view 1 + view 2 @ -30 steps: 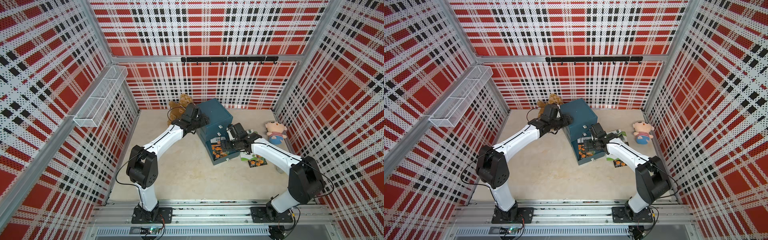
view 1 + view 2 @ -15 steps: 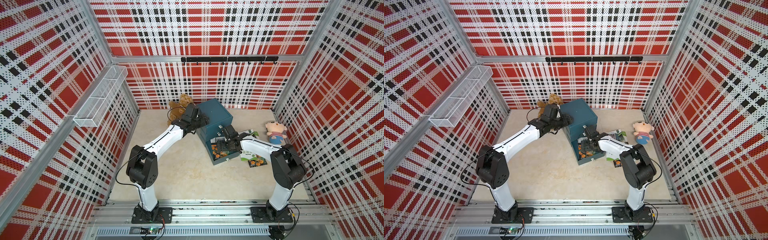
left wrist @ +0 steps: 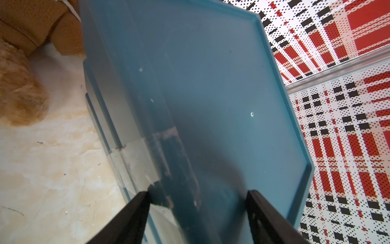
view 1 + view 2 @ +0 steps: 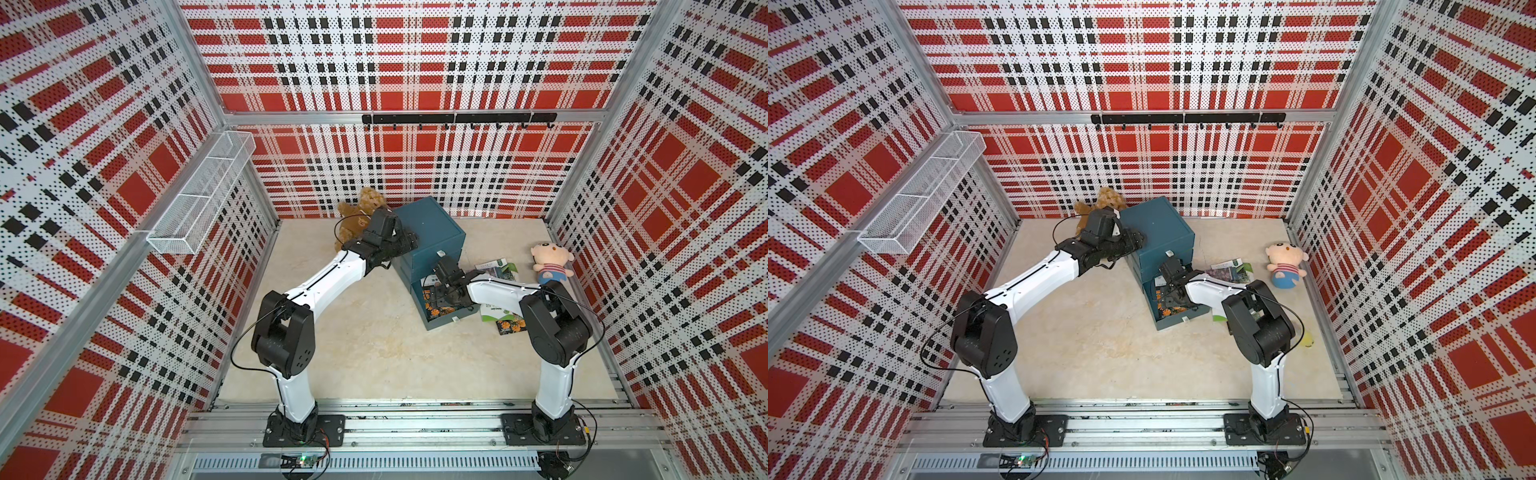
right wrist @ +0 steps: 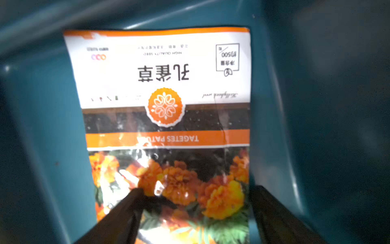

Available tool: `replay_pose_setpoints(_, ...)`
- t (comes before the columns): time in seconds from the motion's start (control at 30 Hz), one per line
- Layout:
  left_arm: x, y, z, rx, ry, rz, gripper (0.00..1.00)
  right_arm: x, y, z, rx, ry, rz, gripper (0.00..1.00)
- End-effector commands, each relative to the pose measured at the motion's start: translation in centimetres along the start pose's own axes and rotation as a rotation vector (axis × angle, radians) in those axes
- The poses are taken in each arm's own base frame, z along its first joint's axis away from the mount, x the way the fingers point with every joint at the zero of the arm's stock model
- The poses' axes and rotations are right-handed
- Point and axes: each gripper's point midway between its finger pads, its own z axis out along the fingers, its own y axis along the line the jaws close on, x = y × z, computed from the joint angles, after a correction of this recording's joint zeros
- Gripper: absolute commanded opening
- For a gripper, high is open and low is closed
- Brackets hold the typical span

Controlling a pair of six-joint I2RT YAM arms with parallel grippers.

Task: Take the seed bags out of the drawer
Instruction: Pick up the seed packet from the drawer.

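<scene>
Down in the open bottom drawer [image 4: 441,323] of the blue cabinet [image 4: 432,232], a marigold seed bag [image 5: 164,84] lies flat on the drawer floor, white label end away from the wrist camera, flower photo toward it. Both top views show more print in the drawer under the arm, count unclear. Inside the drawer the right gripper [image 5: 196,190] hangs over the flower end of that bag, fingers [image 5: 118,221] spread, one tip over the bag's face and one just off its long edge; nothing pinched. At the cabinet's upper edge, on the side facing the brown plush bear [image 4: 361,212], the left gripper [image 3: 198,193] has its fingers spread astride that edge, one by the side wall and one over the top. Whether they press, cannot tell. Other seed bags [image 4: 496,269] lie out on the table [image 4: 374,353] beside the cabinet, on the drawer's side, one orange-printed [image 4: 512,326] just beside the drawer. Handling, as judged: the bag is light, thin and glossy, so slippery and apt to slide on the smooth plastic floor rather than lift. It flexes and creases but should not break. Best hold looks like an edge pinch: nudge it against a drawer wall so an edge rides up, then close across the short flower end.
</scene>
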Motion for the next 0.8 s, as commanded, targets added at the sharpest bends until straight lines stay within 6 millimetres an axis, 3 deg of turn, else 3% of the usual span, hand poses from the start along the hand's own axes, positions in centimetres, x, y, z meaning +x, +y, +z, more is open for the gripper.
replay_pose_setpoints(0.0,6.0,4.6,1.5,-0.127,0.206,-0.002,0.76,1.6,-0.7,1.6,0.07,0.03,-0.01,0.78)
replay_pose_setpoints(0.13,5.9,4.8,1.3,-0.128,0.202,-0.001,0.76,2.9,-0.7,2.6,0.072,0.06,-0.021,0.67)
replay_pose_setpoints(0.4,5.9,5.1,1.0,-0.131,0.201,-0.004,0.76,4.1,0.4,2.8,-0.007,0.089,0.041,0.11)
replay_pose_setpoints(0.47,5.9,5.1,1.0,-0.13,0.199,-0.003,0.76,3.9,0.8,2.5,-0.034,0.082,0.061,0.01)
replay_pose_setpoints(0.6,6.0,5.0,1.0,-0.129,0.199,-0.005,0.76,3.0,1.6,1.2,-0.087,0.052,0.097,0.0)
replay_pose_setpoints(0.77,5.9,5.2,0.9,-0.133,0.196,-0.007,0.76,0.4,2.9,-1.9,-0.182,-0.022,0.154,0.0)
